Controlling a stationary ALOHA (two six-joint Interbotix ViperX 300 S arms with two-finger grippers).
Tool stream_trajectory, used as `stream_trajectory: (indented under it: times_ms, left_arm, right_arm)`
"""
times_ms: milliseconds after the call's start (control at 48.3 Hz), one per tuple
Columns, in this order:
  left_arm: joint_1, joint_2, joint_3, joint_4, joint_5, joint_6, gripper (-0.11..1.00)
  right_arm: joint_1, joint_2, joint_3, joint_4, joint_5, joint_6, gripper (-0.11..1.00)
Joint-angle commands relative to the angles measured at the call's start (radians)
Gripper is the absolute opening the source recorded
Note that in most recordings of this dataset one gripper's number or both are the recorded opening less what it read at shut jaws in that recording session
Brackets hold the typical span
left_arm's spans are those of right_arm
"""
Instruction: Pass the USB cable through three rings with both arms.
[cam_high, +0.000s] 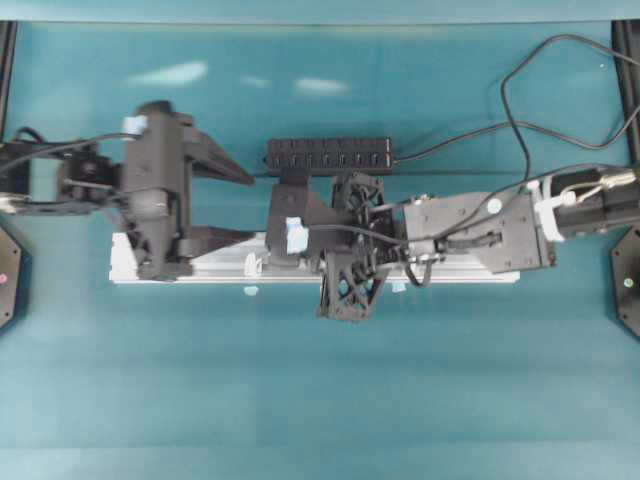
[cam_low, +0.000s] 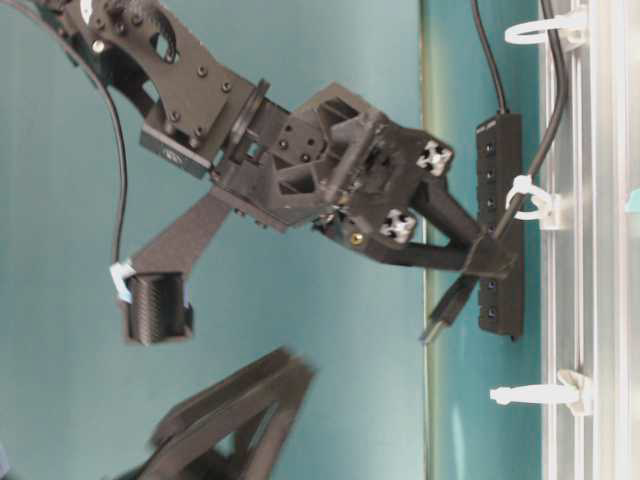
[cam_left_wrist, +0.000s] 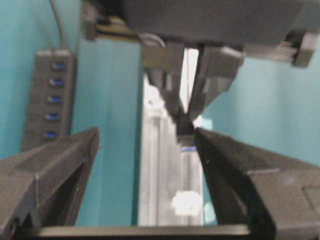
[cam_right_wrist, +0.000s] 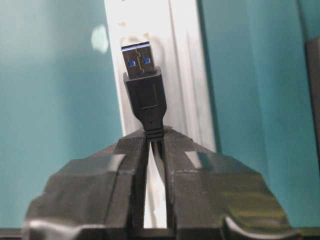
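Threading: the step in hand looks like getting the plug through the last ring; two rings seem already passed.

Overhead view: right gripper (cam_high: 300, 240) reaches across to centre frame over the silver rail (cam_high: 480, 272); left gripper (cam_high: 235, 205) sits left of centre, one finger above the rail, one on it. USB hub (cam_high: 330, 153) lies just above the rail.

Table-level view: USB cable (cam_low: 545, 130) runs down the right side through the top ring (cam_low: 535, 30) and middle ring (cam_low: 530, 197); its plug (cam_low: 450, 305) hangs from the right gripper's closed tips, short of the bottom ring (cam_low: 535, 394), which stands empty.

Left wrist view: left gripper's jaws stand wide, holding nothing; the right gripper's tips with the plug (cam_left_wrist: 184, 126) sit between them, blurred.

Right wrist view: jaws pinched on the cable just behind the plug (cam_right_wrist: 145, 82), plug pointing along the rail (cam_right_wrist: 175, 75).

Doing it well: line the plug with the ring's opening, feed it straight, and let the left take it on the far side.

In the way: the hub nearby; cable slack may snag.
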Motion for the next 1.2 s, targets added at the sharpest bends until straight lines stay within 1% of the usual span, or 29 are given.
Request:
stream_trajectory:
  times_ms: [0, 186, 497, 559, 641, 766, 910, 1179]
  left_arm:
    - [0.005, -0.063, 0.006, 0.002, 0.0, -0.002, 0.85]
    - [0.005, -0.156, 0.046, 0.002, 0.025, -0.002, 0.85]
    - [0.005, -0.316, 0.12, 0.002, 0.118, -0.006, 0.85]
    - [0.005, -0.351, 0.132, 0.0, 0.14, -0.023, 0.85]
    - [0.005, -0.391, 0.144, 0.002, 0.169, -0.063, 0.85]
    - [0.003, -0.419, 0.156, 0.0, 0.196, -0.103, 0.85]
    - [-0.006, -0.422, 0.16, 0.0, 0.21, -0.106, 0.84]
    - [-0.023, -0.419, 0.16, 0.0, 0.21, -0.112, 0.79]
  right_arm:
    - [0.021, 0.003, -0.011, 0.003, 0.018, -0.003, -0.09]
    - [0.043, 0.028, -0.015, 0.003, 0.011, -0.003, -0.09]
    - [0.032, 0.083, -0.06, 0.003, 0.0, -0.005, -0.09]
    - [0.032, 0.1, -0.077, 0.003, 0.003, -0.005, -0.09]
    - [0.031, 0.121, -0.103, 0.003, 0.011, -0.005, -0.09]
    - [0.028, 0.152, -0.141, 0.003, 0.044, -0.005, -0.09]
    - [0.015, 0.166, -0.161, 0.003, 0.097, -0.005, -0.09]
    - [0.006, 0.161, -0.15, 0.003, 0.118, -0.005, -0.09]
